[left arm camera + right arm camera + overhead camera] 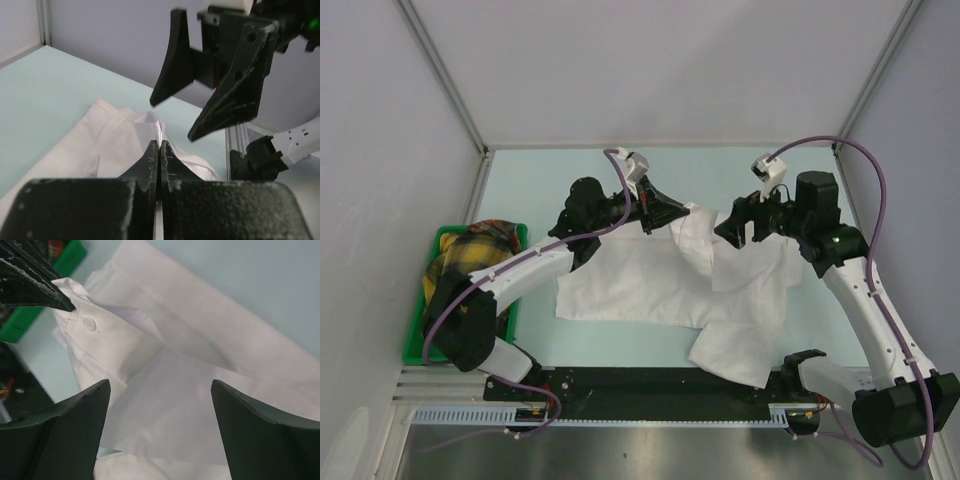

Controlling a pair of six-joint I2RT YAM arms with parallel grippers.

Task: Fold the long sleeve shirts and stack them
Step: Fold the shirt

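A white long sleeve shirt lies spread and wrinkled across the middle of the table, with one part hanging toward the near edge. My left gripper is shut on a cuffed edge of the shirt at its far side; in the left wrist view the shut fingertips pinch the white cloth. My right gripper is open just right of it, above the shirt. In the right wrist view the spread fingers frame the cloth, and a button shows on the pinched cuff.
A green bin at the left edge holds plaid cloth. The two grippers are close together; the right gripper's fingers fill the top of the left wrist view. Walls and metal posts enclose the light blue table.
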